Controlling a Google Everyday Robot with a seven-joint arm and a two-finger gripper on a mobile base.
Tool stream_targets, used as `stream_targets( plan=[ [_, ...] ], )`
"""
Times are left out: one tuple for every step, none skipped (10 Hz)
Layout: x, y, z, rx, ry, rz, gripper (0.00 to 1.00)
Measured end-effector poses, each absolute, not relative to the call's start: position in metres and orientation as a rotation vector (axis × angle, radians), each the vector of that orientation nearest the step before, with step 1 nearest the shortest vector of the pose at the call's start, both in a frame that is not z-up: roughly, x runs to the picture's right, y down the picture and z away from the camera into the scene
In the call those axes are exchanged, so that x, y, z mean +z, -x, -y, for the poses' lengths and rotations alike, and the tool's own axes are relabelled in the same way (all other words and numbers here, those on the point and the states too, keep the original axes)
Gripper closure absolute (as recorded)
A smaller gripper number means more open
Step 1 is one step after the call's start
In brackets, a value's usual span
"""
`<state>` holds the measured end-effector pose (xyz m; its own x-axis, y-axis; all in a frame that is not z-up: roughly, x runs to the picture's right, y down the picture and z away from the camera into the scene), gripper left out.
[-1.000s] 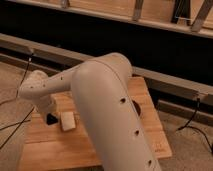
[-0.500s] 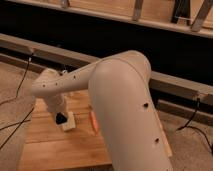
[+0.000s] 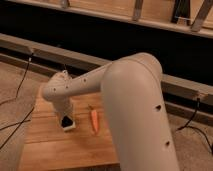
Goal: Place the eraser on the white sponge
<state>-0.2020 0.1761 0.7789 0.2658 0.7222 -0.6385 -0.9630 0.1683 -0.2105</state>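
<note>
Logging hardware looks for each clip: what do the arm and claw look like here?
The arm is smooth and cream-white, built of thick rounded tube-like segments dotted with small dark round holes. No cables or printed markings show on it. It narrows to a rounded wrist; the claw below it, just above the white sponge, is mostly hidden by that wrist.

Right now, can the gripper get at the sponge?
Probably yes: the gripper hangs directly over the sponge on the table, with only the eraser between them. The carrot lies apart, to the side.
</note>
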Motion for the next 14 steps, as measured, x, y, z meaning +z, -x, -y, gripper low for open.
stream_targets(
  plan=[
    [0.781, 0.201, -0.179, 1.250, 0.661, -0.442, 1.00],
    [0.785, 0.200, -0.184, 1.242, 0.668, -0.440, 1.00],
    [0.788, 0.201, -0.187, 1.236, 0.675, -0.434, 1.00],
    [0.791, 0.202, -0.189, 1.232, 0.680, -0.432, 1.00],
    [0.795, 0.204, -0.191, 1.228, 0.685, -0.425, 1.00],
    [0.797, 0.205, -0.192, 1.227, 0.688, -0.419, 1.00],
    [0.799, 0.206, -0.193, 1.226, 0.692, -0.416, 1.00],
    [0.801, 0.206, -0.193, 1.224, 0.691, -0.409, 1.00],
    [0.803, 0.206, -0.194, 1.221, 0.692, -0.405, 0.99],
    [0.804, 0.207, -0.195, 1.218, 0.693, -0.403, 0.94],
    [0.805, 0.206, -0.196, 1.214, 0.693, -0.403, 0.84],
    [0.806, 0.206, -0.198, 1.212, 0.694, -0.405, 0.74],
    [0.807, 0.205, -0.199, 1.212, 0.695, -0.408, 0.64],
    [0.807, 0.205, -0.200, 1.211, 0.696, -0.410, 0.56]
  ],
)
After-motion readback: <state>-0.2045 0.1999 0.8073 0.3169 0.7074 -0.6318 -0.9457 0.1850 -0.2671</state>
